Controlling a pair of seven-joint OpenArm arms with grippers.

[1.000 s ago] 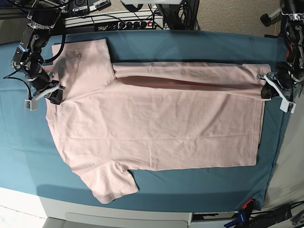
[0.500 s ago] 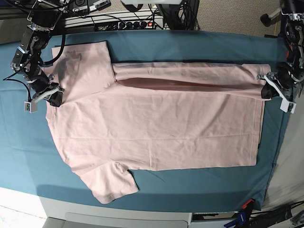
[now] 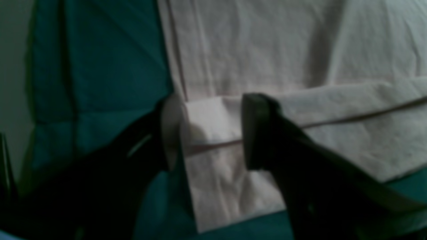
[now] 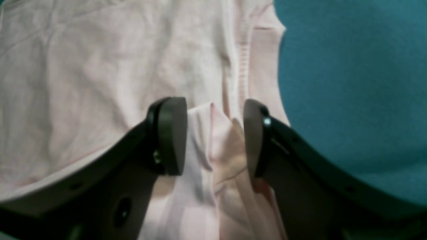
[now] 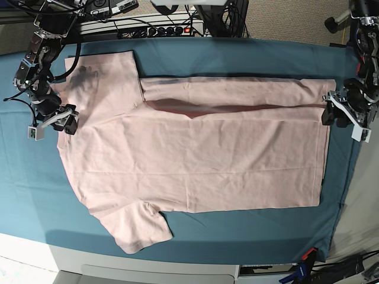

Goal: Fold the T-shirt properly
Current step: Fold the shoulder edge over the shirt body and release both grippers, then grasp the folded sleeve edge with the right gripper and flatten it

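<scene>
Teal cloth [image 5: 237, 53] — both pincers now released T-shirt [image 5: 201, 160].

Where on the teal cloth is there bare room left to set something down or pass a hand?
Bare teal table cloth lies as a band beside the pale pink T-shirt on the collar side, a strip along the far edge above the folded flap, and a strip along the near edge below the hem side. Crowded: both shirt ends, where the right gripper and left gripper sit.
</scene>
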